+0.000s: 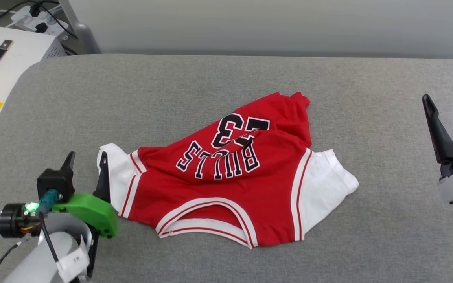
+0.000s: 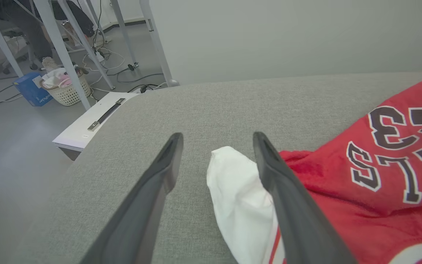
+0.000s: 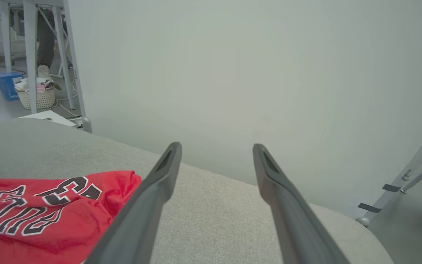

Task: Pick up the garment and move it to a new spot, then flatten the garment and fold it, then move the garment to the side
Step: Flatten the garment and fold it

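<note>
1. The garment lies crumpled around the middle of the grey worktop. Its neckline faces the near edge and its red body is bunched toward the far edge.
2. It looks light, soft and limp, so it will likely sag and drag from any single hold. A pinch at a sleeve or shoulder seam, where the trim thickens the cloth, seems the surest grip.
3. The left gripper stands with jaws apart at the white sleeve nearest the left edge, holding nothing. The right gripper, also spread wide and empty, sits near the right edge, well apart from the cloth.
4. The left wrist view shows the sleeve's tip lying between the fingers, with one finger crossing it. Whether they touch, I cannot tell. The head view gives the whole outline and both sleeves, and the right wrist view shows the bunched far end.
</note>
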Available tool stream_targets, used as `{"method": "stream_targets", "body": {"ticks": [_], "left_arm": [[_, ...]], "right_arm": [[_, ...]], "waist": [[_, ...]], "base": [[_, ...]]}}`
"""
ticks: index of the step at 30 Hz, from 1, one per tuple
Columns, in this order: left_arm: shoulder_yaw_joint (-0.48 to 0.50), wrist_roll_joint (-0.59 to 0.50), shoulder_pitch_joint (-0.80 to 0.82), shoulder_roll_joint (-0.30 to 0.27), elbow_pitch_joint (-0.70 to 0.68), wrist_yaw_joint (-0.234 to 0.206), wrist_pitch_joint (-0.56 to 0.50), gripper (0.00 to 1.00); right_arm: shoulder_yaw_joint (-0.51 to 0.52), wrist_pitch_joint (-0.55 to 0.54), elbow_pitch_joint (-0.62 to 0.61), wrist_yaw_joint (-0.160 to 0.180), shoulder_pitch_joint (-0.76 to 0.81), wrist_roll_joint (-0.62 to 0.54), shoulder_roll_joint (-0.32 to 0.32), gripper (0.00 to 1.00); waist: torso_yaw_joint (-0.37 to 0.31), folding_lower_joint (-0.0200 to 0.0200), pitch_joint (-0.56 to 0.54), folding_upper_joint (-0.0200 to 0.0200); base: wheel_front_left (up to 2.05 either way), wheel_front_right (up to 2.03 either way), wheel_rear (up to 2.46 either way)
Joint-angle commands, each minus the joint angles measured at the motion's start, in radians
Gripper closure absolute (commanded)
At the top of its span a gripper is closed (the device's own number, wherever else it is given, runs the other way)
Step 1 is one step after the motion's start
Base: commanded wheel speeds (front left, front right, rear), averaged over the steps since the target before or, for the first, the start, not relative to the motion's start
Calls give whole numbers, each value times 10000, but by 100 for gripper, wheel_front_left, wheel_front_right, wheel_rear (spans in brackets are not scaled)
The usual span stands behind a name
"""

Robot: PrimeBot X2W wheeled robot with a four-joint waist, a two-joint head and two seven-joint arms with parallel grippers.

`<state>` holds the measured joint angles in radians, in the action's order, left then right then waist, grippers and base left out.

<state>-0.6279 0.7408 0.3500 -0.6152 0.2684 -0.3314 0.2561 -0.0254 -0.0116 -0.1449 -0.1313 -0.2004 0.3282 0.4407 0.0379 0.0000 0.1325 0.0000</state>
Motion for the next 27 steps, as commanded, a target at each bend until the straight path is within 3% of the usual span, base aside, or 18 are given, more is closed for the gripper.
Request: {"method": "stream_targets", "body": {"ticks": [1, 10, 14, 19, 27], "left_arm": [[317, -443, -483, 201, -316, -139, 54, 0], [2421, -2852, -2128, 1523, -2043, -94, 56, 0], [2995, -3593, -2469, 2157, -2422, 232, 56, 0], [3444, -4440, -2570, 2932, -2753, 689, 56, 0], [4029, -5253, -2342, 3916, -2625, 1490, 56, 0]], "right_arm": [[-267, -449, -129, 6, -346, 211, 267, 0], [-3103, -5542, 307, 6, -1836, 2811, 2261, 0], [-3874, -7161, 1047, 6, -2222, 3731, 2458, 0], [-4466, -7646, 2389, 6, -2852, 4051, 2130, 0], [-5737, -7060, 4842, 6, -3618, 4039, 1473, 0]], "waist": [[150, 0, -125, 0], [458, 0, -116, 0], [566, 0, 103, 0], [781, 0, 564, 0], [1150, 0, 1139, 0]], "base": [[0, 0, 0], [0, 0, 0], [0, 0, 0], [0, 0, 0], [0, 0, 0]]}}
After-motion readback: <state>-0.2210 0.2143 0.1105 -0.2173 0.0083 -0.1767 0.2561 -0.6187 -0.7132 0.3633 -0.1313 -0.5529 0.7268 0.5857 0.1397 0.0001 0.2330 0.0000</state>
